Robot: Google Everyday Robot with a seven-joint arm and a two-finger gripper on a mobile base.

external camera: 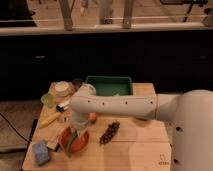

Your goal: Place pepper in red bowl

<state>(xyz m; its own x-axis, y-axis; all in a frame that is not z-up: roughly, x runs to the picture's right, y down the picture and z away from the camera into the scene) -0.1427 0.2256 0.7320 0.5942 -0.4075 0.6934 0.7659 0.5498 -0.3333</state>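
The red bowl sits at the front left of the wooden table. The slender green pepper lies slanted over the bowl's left part, its upper end right under my gripper. My gripper hangs straight down from the white arm, directly above the bowl and close to it. I cannot tell whether the pepper's lower end rests in the bowl or whether the gripper still touches the pepper.
A green rectangular tray stands at the back. A white round container, a pale green cup and a yellow elongated item are at the left. A blue sponge lies front left, a dark cone-like object right of the bowl.
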